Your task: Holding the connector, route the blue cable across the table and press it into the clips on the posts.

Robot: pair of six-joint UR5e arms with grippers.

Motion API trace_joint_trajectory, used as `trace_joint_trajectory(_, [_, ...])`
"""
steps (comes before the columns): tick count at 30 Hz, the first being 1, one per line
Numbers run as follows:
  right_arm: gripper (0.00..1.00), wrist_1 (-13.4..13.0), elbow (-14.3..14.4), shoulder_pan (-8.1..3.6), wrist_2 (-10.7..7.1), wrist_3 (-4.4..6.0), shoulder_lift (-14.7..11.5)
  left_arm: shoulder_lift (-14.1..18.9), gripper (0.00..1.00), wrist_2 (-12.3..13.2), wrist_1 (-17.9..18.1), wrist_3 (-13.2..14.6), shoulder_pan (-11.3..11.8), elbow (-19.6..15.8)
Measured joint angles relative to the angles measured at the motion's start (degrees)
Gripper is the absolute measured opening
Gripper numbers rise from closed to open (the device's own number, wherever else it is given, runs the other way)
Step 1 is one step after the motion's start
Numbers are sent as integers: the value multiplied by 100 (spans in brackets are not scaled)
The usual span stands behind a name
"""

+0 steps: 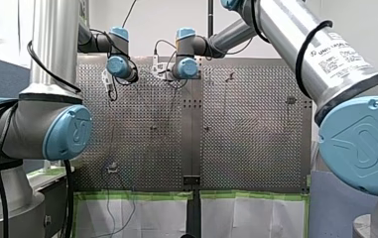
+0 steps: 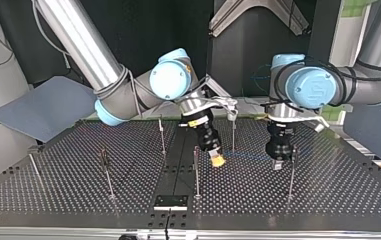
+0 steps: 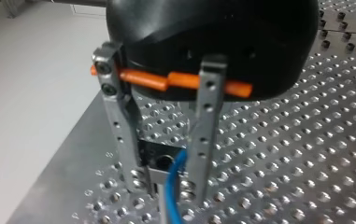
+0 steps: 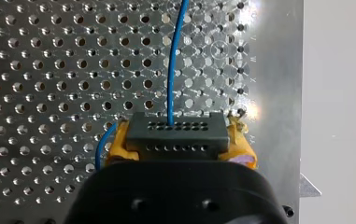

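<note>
In the right wrist view my right gripper point(image 4: 178, 154), with yellow pads point(image 4: 117, 144), is shut on the black connector point(image 4: 175, 135). The blue cable point(image 4: 173, 60) runs straight ahead from the connector over the perforated table point(image 4: 49, 70). In the top view my right gripper point(image 2: 217, 159) hangs low near the middle, and my left gripper point(image 2: 278, 162) stands to its right beside a post point(image 2: 291, 172). The blue cable point(image 2: 248, 156) stretches between them. In the left wrist view the metal fingers point(image 3: 203, 140) of my left gripper point(image 3: 166, 186) are drawn in on the blue cable point(image 3: 172, 182).
Several thin posts stand on the table, among them one point(image 2: 196, 170) just in front of my right gripper, one point(image 2: 233, 130) behind it and others point(image 2: 105, 170) at the top view's left. A black plate point(image 2: 170, 201) sits at the near edge.
</note>
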Motion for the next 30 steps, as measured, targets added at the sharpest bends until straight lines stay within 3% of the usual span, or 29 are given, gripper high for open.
trace_joint_trajectory(7, [0, 31, 20, 34, 15, 6, 8, 87, 2, -389, -339, 244, -77, -162])
trace_joint_trajectory(14, [0, 151, 39, 66, 50, -7, 137, 262, 2, -554, -332, 292, -177, -548])
trace_joint_trajectory(22, [0, 210, 84, 128, 65, -1, 280, 274, 2, -567, -29, 286, -272, -1042])
trace_joint_trajectory(30, [0, 202, 305, 99, 87, 0, 318, 270, 2, -601, 268, 210, -383, -1441])
